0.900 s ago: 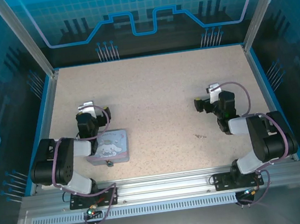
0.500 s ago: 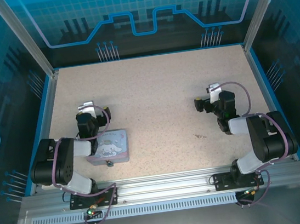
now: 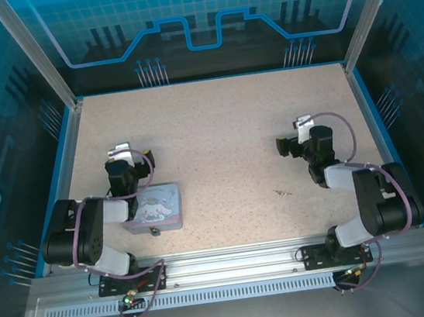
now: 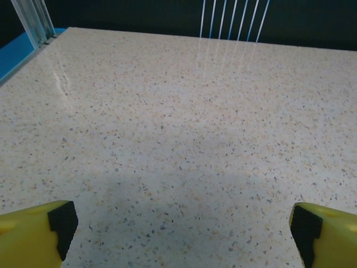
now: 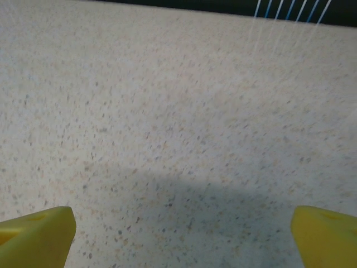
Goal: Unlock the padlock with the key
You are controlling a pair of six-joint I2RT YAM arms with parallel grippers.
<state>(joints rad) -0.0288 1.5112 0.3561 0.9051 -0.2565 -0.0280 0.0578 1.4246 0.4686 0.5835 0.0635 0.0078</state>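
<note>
The speckled beige table (image 3: pixel 216 127) sits inside a blue-lit enclosure, with 2 arms folded at its near edge. Little has changed over the last second: the right arm has shifted a touch, its elbow sinking toward the near rail, and the left arm has nudged slightly leftward. The left gripper (image 4: pixel 184 222) gapes fully apart and carries nothing. The right gripper (image 5: pixel 184 226) is the same, with bare table between its yellow fingers. The padlock (image 3: pixel 154 231) sits against the near side of the pastel tin (image 3: pixel 158 205), just beside the left arm. A small dark mark, likely the key (image 3: pixel 282 192), lies on the table near the right arm. Nothing is picked up, so to my eye the task has barely begun, and the key needs fetching first.
</note>
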